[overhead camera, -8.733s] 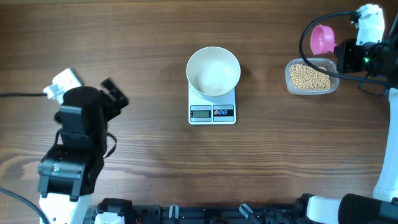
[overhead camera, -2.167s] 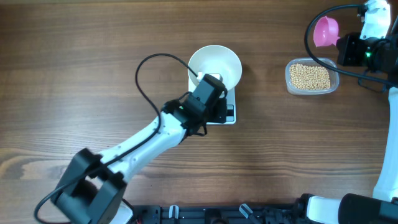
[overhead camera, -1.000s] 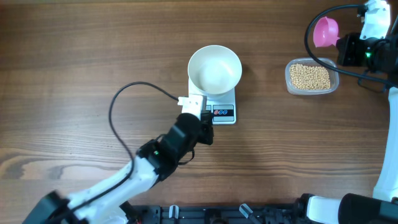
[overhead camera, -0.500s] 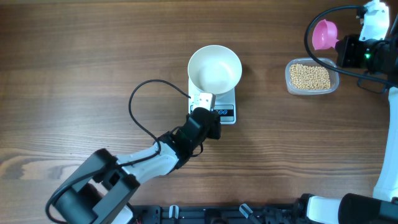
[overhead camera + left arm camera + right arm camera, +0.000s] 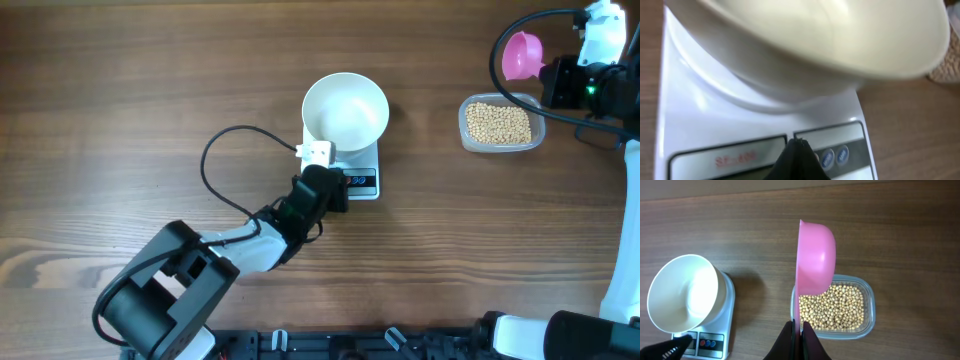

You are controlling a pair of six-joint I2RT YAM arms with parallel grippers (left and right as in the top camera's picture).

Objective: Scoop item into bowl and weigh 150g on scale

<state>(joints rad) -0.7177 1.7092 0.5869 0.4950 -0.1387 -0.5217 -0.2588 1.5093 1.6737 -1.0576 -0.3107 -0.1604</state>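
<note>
The white bowl [image 5: 345, 110] stands empty on the white scale [image 5: 368, 160]. My left gripper [image 5: 335, 184] is shut with nothing in it. Its closed tip [image 5: 799, 145] sits on the scale's front panel, between the display [image 5: 730, 159] and the round buttons [image 5: 835, 156]. The tan beans [image 5: 498, 122] fill a clear tub [image 5: 866, 320] at the right. My right gripper [image 5: 800, 330] is shut on the handle of a pink scoop [image 5: 816, 260], held on edge and empty above the tub's left end. In the overhead view the scoop [image 5: 522, 55] hangs just behind the tub.
The left arm's black cable [image 5: 225, 150] loops over the wooden table left of the scale. The right arm's body [image 5: 595, 85] and cable stand beside the tub at the right edge.
My left gripper has come down and right from the left of the scale to its front panel. The right gripper and the scoop have stayed where they were.
</note>
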